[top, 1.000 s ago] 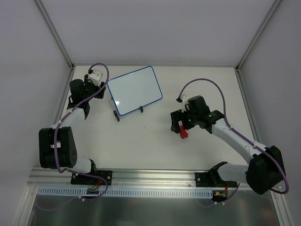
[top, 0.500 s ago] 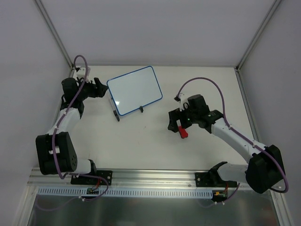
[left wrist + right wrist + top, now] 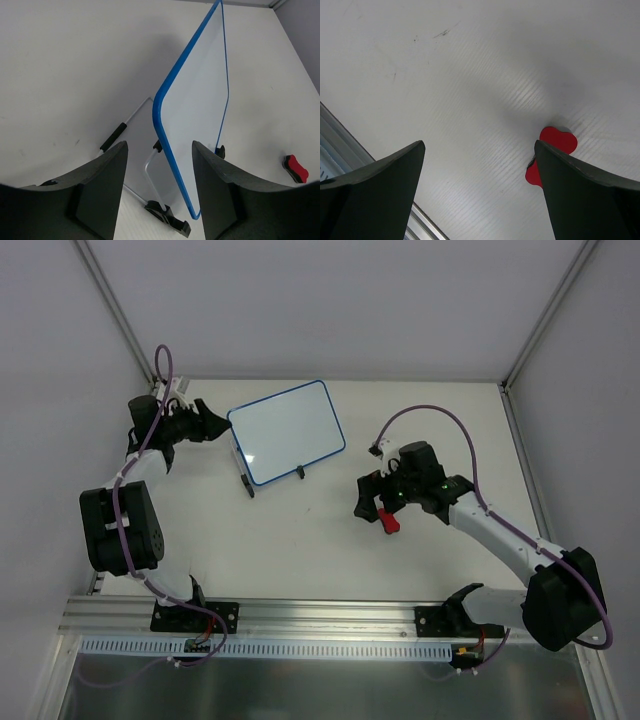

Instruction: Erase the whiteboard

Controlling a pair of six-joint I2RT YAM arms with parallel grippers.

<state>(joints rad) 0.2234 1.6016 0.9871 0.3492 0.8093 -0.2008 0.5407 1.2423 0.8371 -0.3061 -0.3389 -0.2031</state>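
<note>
Left fingers (image 3: 100,195): wide apart, holding nothing. They sit near the left edge of the board, and its blue rim lines up with the gap between them. They do not touch it.
Board (image 3: 288,430): it stands tilted on a thin wire stand (image 3: 165,217) with black feet, at the far left part of the desk. Its white face shows no marks that I can see.
Desk (image 3: 300,550): white and flat, it carries the board and the eraser.
Eraser (image 3: 390,522): small and red, lying on the desk well apart from the board, off to its right.
Right fingers (image 3: 370,190): wide apart, holding nothing. They hang just above the eraser, which peeks out beside one finger.
Done: I think nothing yet, as no wiping shows.
Left to do: I think grab the eraser, carry it over, then rub the board.
</note>
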